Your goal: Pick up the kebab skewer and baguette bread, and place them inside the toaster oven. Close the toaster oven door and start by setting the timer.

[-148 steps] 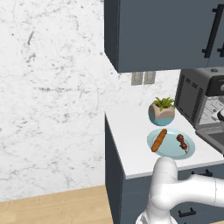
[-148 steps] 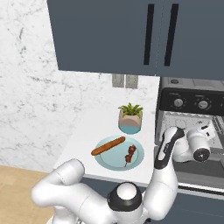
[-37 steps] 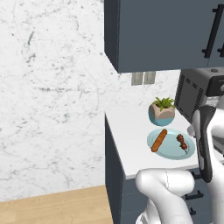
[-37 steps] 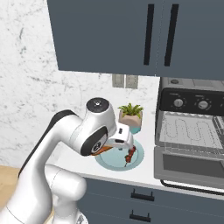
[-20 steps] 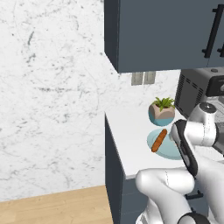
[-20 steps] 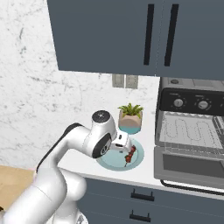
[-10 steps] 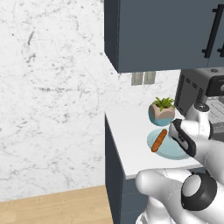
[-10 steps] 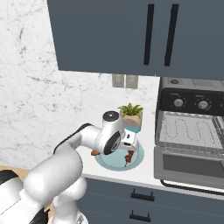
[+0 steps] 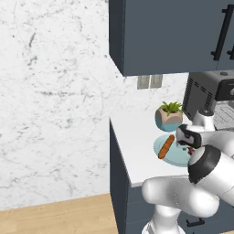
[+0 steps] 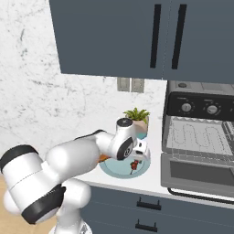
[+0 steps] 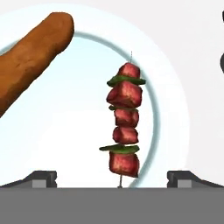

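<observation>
1. Gripper (image 11: 112,178) hanging just above the light-blue plate (image 11: 175,118), fingers (image 11: 41,178) spread wide apart, clamped on nothing.
2. Kebab skewer (image 11: 124,121) lying flat on the plate, seen between the two fingertips in the hand view; red chunks with thin green slices between them. Also seen on the plate's near side in the right base view (image 10: 134,166).
3. Baguette bread (image 11: 30,54) resting on the same plate, beside the skewer and apart from it; orange-brown in the left base view (image 9: 166,146).
4. Plate sitting on the white bench (image 9: 135,148), above dark blue drawers.
5. Potted plant (image 10: 137,117) standing behind the plate, near the wall.
6. Toaster oven (image 10: 201,137) to the plate's right, toaster oven door (image 10: 197,175) folded down, wire rack exposed, two knobs above.
7. No readable writing, brand or label anywhere.
</observation>
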{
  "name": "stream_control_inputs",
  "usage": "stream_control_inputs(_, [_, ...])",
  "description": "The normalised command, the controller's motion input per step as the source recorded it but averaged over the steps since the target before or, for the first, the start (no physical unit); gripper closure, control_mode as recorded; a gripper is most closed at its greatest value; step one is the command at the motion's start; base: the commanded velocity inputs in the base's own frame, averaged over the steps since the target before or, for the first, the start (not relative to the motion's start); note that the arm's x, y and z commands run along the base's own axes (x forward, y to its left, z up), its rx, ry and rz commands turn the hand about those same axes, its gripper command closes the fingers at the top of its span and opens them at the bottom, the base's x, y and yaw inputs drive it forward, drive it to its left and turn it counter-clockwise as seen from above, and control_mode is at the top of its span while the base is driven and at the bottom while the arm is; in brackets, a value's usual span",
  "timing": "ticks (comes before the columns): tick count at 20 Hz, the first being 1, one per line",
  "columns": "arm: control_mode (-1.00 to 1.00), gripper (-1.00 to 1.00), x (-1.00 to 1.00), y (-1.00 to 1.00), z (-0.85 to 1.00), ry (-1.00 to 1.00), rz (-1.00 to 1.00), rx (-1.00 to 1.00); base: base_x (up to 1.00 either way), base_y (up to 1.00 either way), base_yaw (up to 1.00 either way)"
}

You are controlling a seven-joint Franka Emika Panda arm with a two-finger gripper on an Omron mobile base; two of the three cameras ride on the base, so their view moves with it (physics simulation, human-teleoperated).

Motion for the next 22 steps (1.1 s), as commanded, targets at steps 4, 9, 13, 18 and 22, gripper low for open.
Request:
stream_control_inputs(4, [-1.00,-1.00,0.16,0.00,-0.25,0.03,0.00,0.00,0.00,0.00,0.00])
stream_control_inputs(9, [-1.00,-1.00,0.04,-0.16,-0.05,0.00,0.00,0.00,0.00,0.00,0.00])
stream_control_inputs(13, [-1.00,-1.00,0.09,0.00,-0.10,0.00,0.00,0.00,0.00,0.00,0.00])
stream_control_inputs(18, [-1.00,-1.00,0.14,0.01,-0.20,0.00,0.00,0.00,0.00,0.00,0.00])
stream_control_inputs(22, [-1.00,-1.00,0.03,0.00,-0.22,-0.01,0.00,0.01,0.00,0.00,0.00])
